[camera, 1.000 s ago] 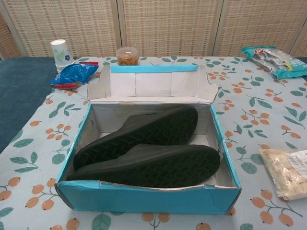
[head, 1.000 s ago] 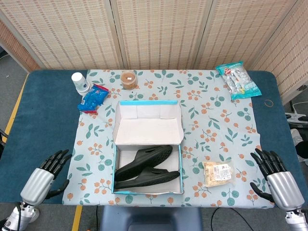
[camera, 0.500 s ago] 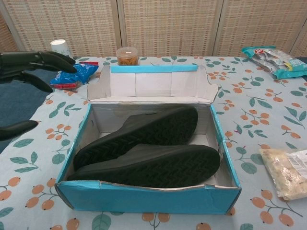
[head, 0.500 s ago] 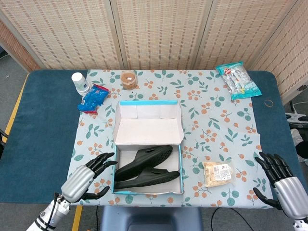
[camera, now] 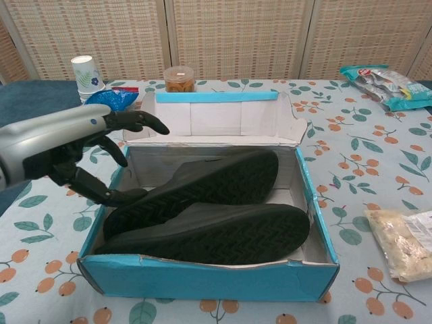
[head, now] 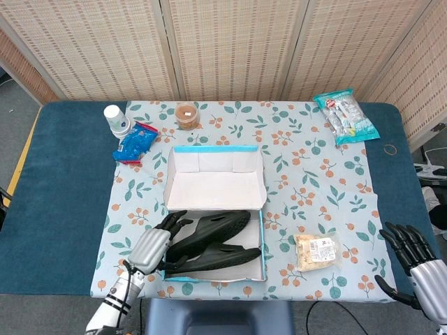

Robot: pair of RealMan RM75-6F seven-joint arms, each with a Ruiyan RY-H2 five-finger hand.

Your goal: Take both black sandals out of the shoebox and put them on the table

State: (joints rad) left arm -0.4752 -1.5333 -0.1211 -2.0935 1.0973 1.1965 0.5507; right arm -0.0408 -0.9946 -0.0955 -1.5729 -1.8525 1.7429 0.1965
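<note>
Both sandals (camera: 202, 209) lie in shoebox (camera: 209, 278), soles toward near side. Left robot hand (camera: 61, 152) at box's left wall, fingers spread, nothing held. Sandals prob. light, flexible foam; pinch heel edge.

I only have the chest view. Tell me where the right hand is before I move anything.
Observer: The right hand is at the table's near right corner, over the blue cloth, holding nothing, fingers apart.
Operator: Report anything on the far right that I can't see.
Observer: A small ring-shaped band lies on the blue cloth, right of the fish snack bag.
Operator: Give me the left hand from above.
Observer: The left hand sits over the left wall of the shoebox, fingers reaching over the ends of the sandals.
</note>
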